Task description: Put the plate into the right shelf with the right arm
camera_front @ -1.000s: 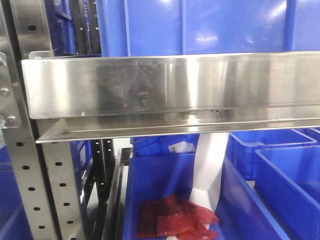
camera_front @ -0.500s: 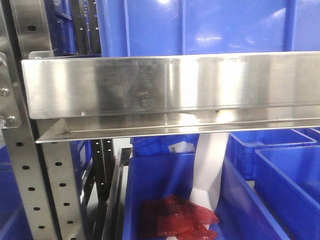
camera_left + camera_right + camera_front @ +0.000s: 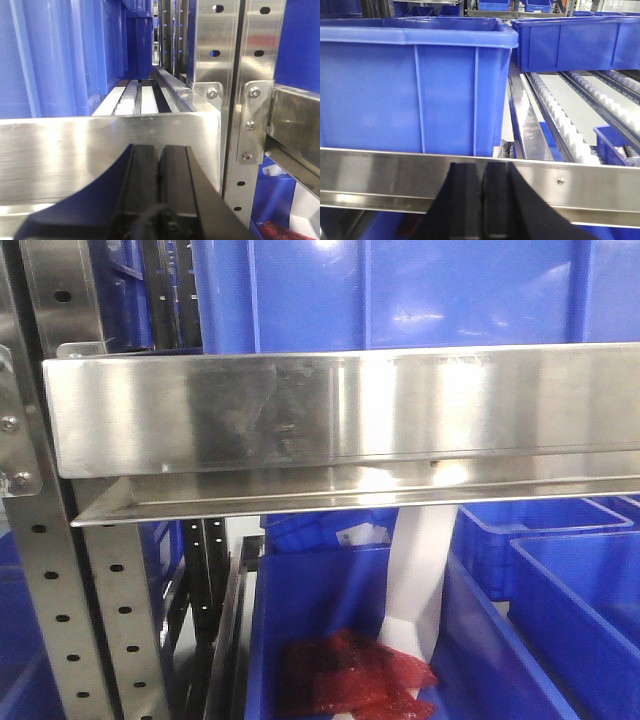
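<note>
The plate shows in no view. The right shelf's broad steel rail (image 3: 340,405) fills the front view, with a large blue bin (image 3: 400,290) standing above it. In the right wrist view my right gripper (image 3: 481,165) is shut with nothing between its black fingers. It sits close in front of the shelf's rail (image 3: 380,172), below the blue bin (image 3: 410,85). My left gripper (image 3: 160,147) is also shut and empty, right up against another steel rail (image 3: 65,150).
Perforated steel uprights (image 3: 45,570) (image 3: 250,100) flank the rails. Below the rail a blue bin (image 3: 300,610) holds red bubble wrap (image 3: 350,675) and an upright white sheet (image 3: 420,570). More blue bins (image 3: 580,600) (image 3: 570,42) and roller tracks (image 3: 565,120) lie to the right.
The bright reflection on the steel rail has grown around its middle right, and the white sheet below has not moved. My right gripper has moved lower.
</note>
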Available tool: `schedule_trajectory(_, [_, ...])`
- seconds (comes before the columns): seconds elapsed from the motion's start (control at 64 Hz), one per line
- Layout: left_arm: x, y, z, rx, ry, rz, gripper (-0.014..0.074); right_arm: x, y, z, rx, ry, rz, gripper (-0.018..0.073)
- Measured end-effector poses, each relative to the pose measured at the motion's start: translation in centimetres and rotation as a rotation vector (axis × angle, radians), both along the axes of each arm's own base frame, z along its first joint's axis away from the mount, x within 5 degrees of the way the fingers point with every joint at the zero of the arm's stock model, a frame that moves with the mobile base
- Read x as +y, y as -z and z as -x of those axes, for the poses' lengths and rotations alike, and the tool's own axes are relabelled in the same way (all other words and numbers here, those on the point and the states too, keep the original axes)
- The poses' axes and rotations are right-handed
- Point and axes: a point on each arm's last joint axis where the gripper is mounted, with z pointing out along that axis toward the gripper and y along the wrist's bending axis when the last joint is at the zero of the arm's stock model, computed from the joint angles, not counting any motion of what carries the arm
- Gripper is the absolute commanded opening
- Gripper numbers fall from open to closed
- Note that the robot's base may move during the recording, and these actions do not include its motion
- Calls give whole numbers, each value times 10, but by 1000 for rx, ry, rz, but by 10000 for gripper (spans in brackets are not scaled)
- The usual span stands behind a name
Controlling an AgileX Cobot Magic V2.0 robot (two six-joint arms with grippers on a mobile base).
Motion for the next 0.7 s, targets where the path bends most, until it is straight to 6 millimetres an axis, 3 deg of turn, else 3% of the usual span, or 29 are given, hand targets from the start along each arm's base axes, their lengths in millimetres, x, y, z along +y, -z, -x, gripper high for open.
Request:
schedule_trajectory(0.25, [0, 0, 0, 0, 0, 0, -47, 7, 30, -9, 61, -12, 65, 50])
schedule_trajectory(0.703, [0, 0, 0, 0, 0, 0, -47, 3, 121, -13, -76, 113, 25, 50])
